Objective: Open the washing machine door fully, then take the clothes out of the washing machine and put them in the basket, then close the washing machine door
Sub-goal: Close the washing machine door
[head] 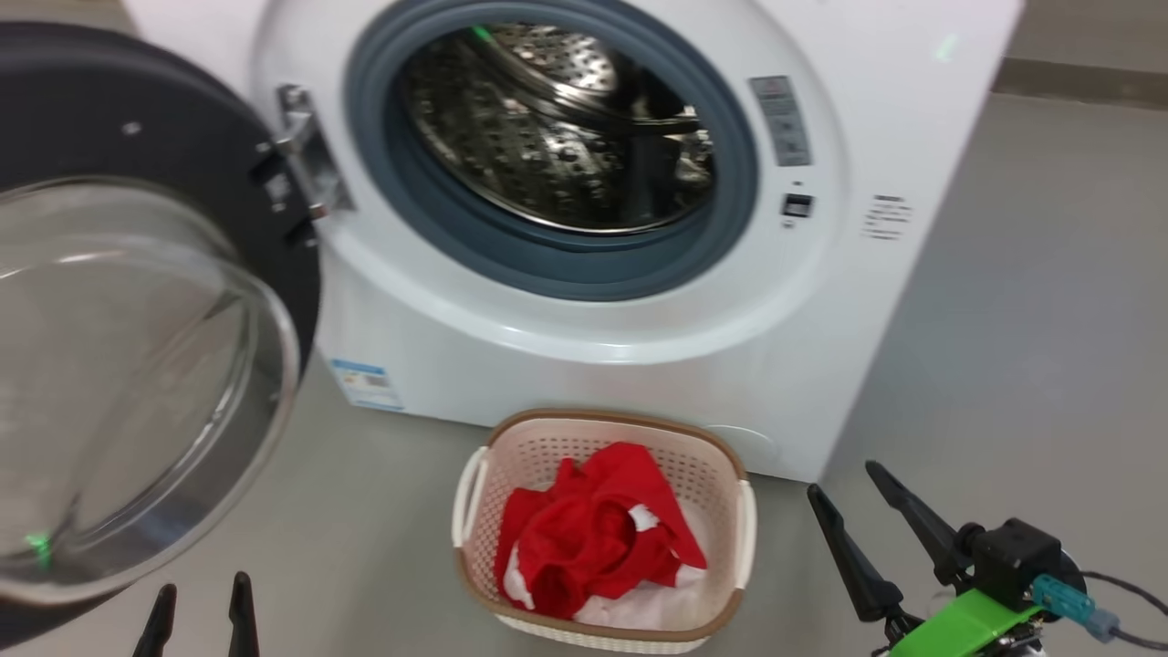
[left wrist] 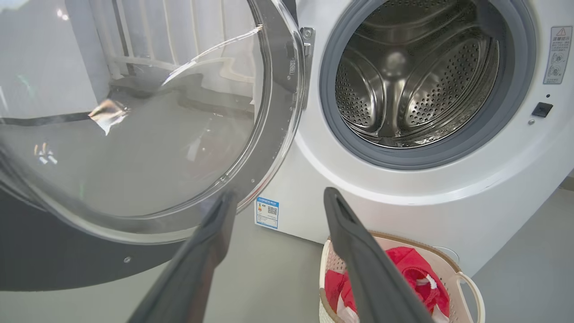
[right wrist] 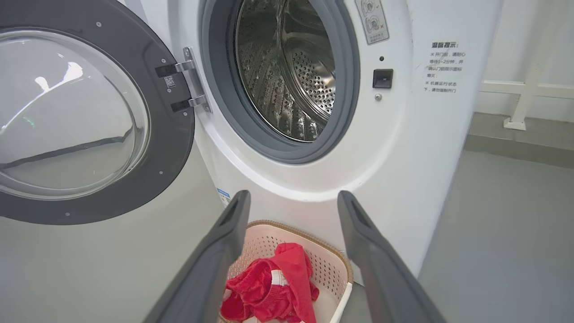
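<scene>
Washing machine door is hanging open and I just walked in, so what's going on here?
A two-armed robot is unloading the washing machine. Its door stands wide open, the drum looks empty, and the red clothes lie in the basket on the floor in front. The left gripper and right gripper are open and empty; closing the door remains.

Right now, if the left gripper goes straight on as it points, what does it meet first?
Probably the white front of the washing machine, near its blue label; depth is unclear.
</scene>
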{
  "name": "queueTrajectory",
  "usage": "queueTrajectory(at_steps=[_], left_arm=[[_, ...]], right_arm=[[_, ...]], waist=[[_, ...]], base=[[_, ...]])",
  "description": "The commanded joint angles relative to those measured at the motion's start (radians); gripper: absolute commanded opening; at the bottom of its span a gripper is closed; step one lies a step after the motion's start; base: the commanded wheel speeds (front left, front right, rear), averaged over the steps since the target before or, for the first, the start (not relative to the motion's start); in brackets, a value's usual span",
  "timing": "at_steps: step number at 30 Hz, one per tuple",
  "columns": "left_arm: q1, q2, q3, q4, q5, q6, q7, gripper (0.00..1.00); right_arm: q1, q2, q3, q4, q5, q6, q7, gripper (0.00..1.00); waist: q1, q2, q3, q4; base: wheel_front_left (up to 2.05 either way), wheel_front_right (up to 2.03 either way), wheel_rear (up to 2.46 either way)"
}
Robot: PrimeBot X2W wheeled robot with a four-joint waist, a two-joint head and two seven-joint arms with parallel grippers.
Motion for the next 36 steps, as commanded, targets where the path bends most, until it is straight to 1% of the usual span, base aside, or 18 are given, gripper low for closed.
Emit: queueTrajectory(at_steps=[1, 9, 14, 24, 36], left_arm=[[-0.014, 0.006, 0.038, -0.018, -0.008, 0.005, -0.012, 1.0], [-0.01, 0.005, 0.019, -0.004, -0.04, 0.02, -0.012, 1.0], [-0.004, 0.005, 0.001, -0.006, -0.064, 0.035, -0.012, 1.0], [0.023, 0.005, -0.003, -0.053, -0.106, 0.078, -0.012, 1.0], [0.043, 0.005, -0.012, -0.095, -0.137, 0.104, -0.012, 1.0]], right_arm=[[-0.042, -0.017, 0.024, -0.02, 0.007, 0.002, -0.012, 1.0], [-0.065, -0.032, 0.047, -0.008, 0.014, 0.002, -0.012, 1.0], [-0.082, -0.038, 0.073, -0.001, 0.018, 0.002, -0.012, 1.0], [-0.155, -0.043, 0.137, 0.021, 0.032, 0.002, -0.012, 1.0], [-0.179, -0.046, 0.161, 0.03, 0.043, 0.002, -0.012, 1.0]], waist=[[0.0, 0.0, -0.003, 0.079], [0.0, 0.0, -0.005, 0.183], [0.0, 0.0, -0.008, 0.228], [0.0, 0.0, 0.01, 0.245], [0.0, 0.0, 0.013, 0.248]], base=[[0.0, 0.0, 0.0], [0.0, 0.0, 0.0], [0.0, 0.0, 0.0], [0.0, 0.0, 0.0], [0.0, 0.0, 0.0]])
